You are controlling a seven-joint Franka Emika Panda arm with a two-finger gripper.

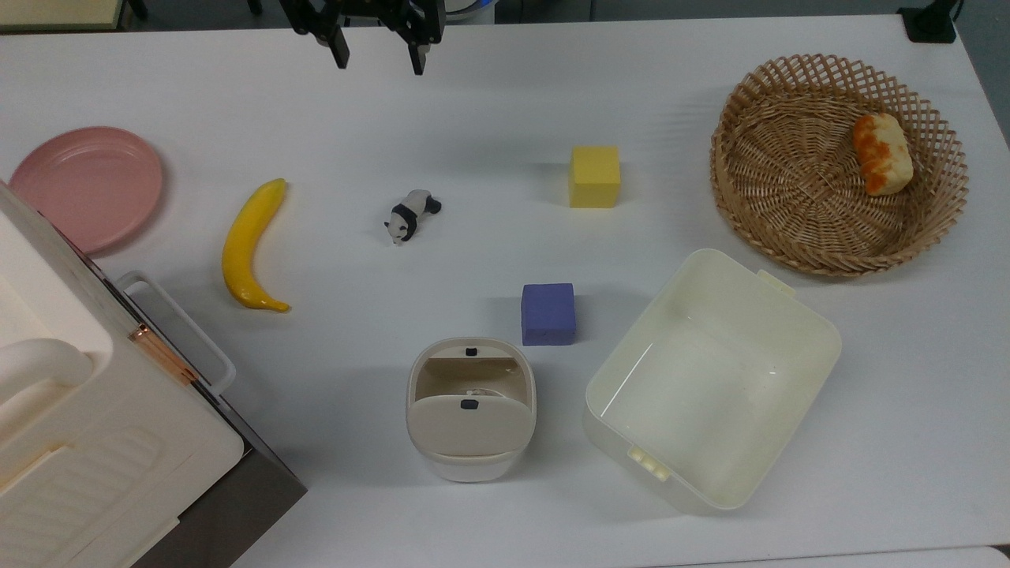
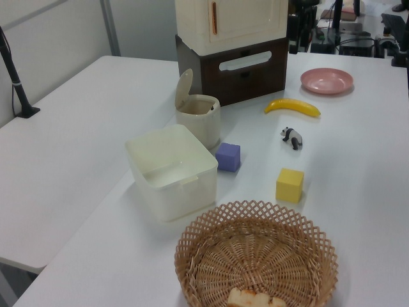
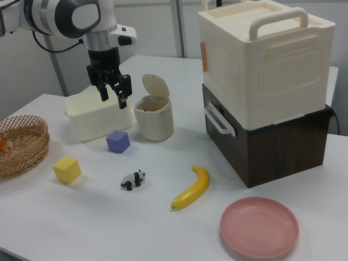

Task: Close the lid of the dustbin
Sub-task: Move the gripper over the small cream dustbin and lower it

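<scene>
Approach stage, lid [image 1: 469, 426] not yet touched. Gripper [image 1: 377, 55] sits at the top view's 12 o'clock edge, fingers apart and empty, well apart from the dustbin [image 1: 471, 410].

Advice: travel toward the top view's 6 o'clock, passing between the panda [image 1: 410, 214] and the yellow cube [image 1: 594, 176], clear of the purple cube [image 1: 548, 313]. Come in behind the raised lid, on the hinge side, and push it over the opening from above; a side shove would likely slide the light bin across the counter [image 1: 489, 118].

Dustbin: small, white, rounded-square, beige rim, near the top view's 6 o'clock, just beside the cream tub [image 1: 710, 377]. Lid stands nearly upright in the right view [image 3: 155, 86], beige-grey, a small black button near its free edge.
</scene>
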